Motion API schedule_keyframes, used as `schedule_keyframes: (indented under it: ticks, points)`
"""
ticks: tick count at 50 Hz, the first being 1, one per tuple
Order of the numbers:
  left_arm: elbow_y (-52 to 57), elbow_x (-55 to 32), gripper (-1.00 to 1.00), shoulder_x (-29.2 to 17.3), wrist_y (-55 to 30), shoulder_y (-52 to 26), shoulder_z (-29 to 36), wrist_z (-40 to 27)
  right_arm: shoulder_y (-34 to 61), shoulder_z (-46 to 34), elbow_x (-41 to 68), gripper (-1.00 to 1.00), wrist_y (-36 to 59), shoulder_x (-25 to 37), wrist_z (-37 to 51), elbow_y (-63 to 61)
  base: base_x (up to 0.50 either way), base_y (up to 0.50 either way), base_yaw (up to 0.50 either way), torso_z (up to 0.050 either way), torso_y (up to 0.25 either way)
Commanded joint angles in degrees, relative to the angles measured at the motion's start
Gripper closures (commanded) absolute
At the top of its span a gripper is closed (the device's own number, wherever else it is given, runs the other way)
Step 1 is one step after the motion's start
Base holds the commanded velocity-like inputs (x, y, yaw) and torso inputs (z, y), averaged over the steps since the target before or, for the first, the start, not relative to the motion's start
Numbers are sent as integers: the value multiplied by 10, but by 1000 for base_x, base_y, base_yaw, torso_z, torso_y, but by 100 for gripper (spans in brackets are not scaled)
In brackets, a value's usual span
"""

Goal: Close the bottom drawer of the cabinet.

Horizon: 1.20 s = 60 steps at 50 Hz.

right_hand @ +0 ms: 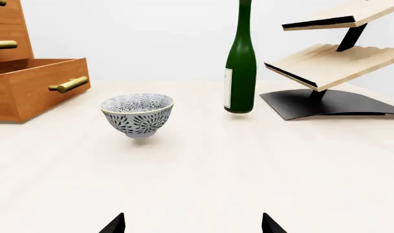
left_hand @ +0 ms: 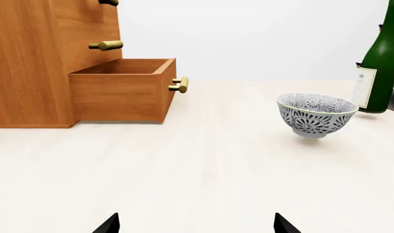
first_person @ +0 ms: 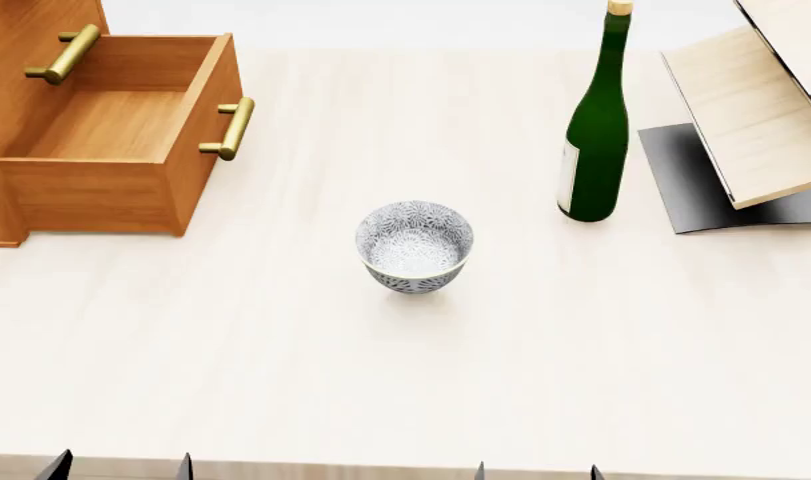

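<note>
bottom drawer (first_person: pixel 118 150) pulled out of cabinet (left_hand: pixel 28 63), handle (first_person: pixel 232 128) bowl-side | both grippers spread, empty, well short of drawer | probably pre-approach

Simulated tabletop scene, not a real room: plain pale wood table (first_person: pixel 539 350) against a blank white-grey backdrop, flat render lighting. Props read as home or kitchen. Orange-brown wood cabinet (left_hand: pixel 28 63) far left with brass bar handles, patterned ceramic bowl (first_person: pixel 415 246) mid-table, green wine bottle (first_person: pixel 596 130) right of it, slanted pale wooden rack (right_hand: pixel 326 58) on a black base far right.
</note>
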State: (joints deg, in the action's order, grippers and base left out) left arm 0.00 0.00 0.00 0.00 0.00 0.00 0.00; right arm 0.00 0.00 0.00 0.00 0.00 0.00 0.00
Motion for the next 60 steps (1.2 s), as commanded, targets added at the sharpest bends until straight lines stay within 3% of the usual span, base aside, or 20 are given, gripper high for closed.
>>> schedule_keyframes:
  ticks: [1,2,3,9,22,47,60]
  points:
    - [-17,-4,-100,-19,-2,1,22,13,16,8,51,-100,-50,5,-7,86,0,0,0,0,0]
    - [-103,22,-100,-52,10,-65,25,14,85,13,25,-100,36,23,30,110,0,0,0,0,0]
    - [-107,29,-100,-56,10,-62,30,13,88,11,23,-100,95,25,34,101,0,0,0,0,0]
    - [6,38,-100,-66,-76,-62,36,17,106,-2,12,-100,162,34,51,36,0,0,0,0,0]
    - [138,26,-100,-83,-136,-62,16,12,102,-11,21,-100,288,44,71,-131,0,0,0,0,0]
    - [172,17,-100,-95,-141,-61,5,-10,117,-34,38,-100,310,68,74,-158,0,4,0,0,0]
    - [171,11,-100,-100,-143,-62,7,-16,116,-49,41,-100,308,75,76,-156,0,452,0,0,0]
